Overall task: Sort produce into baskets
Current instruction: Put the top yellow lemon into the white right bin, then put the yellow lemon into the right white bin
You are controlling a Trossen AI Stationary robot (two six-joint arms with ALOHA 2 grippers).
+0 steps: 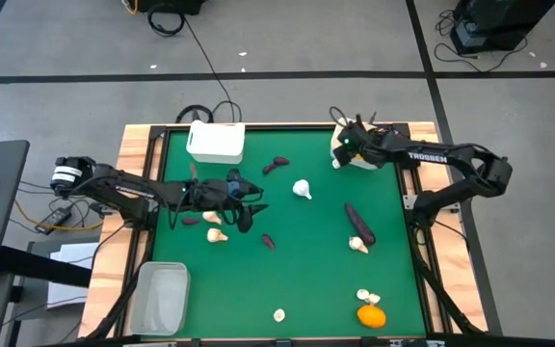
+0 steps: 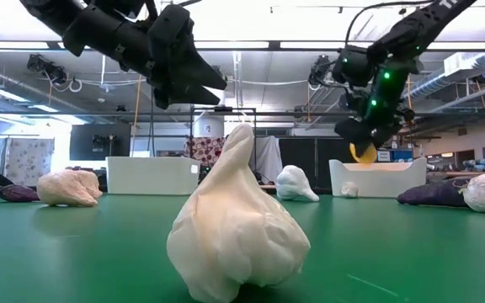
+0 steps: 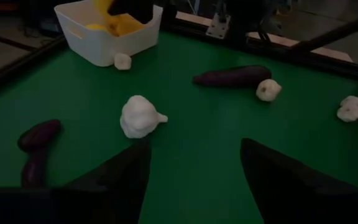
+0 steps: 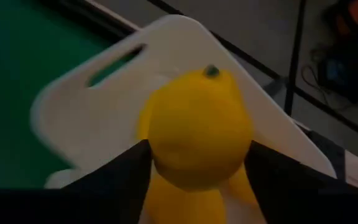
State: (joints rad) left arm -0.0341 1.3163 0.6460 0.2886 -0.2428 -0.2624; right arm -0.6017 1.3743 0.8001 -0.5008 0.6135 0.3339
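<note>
My right hand (image 4: pixel 197 163) over the white basket (image 4: pixel 104 106), fingers around a yellow citrus (image 4: pixel 197 127), my left hand (image 3: pixel 194 165) open above the desk (image 3: pixel 197 124)

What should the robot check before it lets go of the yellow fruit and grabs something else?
1. Yellow citrus sits between the right gripper jaws: ok.
2. Gripper is over the white basket at the table's far right: ok.
3. Basket already holds yellow fruit, so it matches: ok.
4. Fruit fully released: cannot tell.
5. Left gripper jaws open, nothing between them: ok.
6. Garlic bulb lies free on the mat ahead of the left gripper: ok.
</note>
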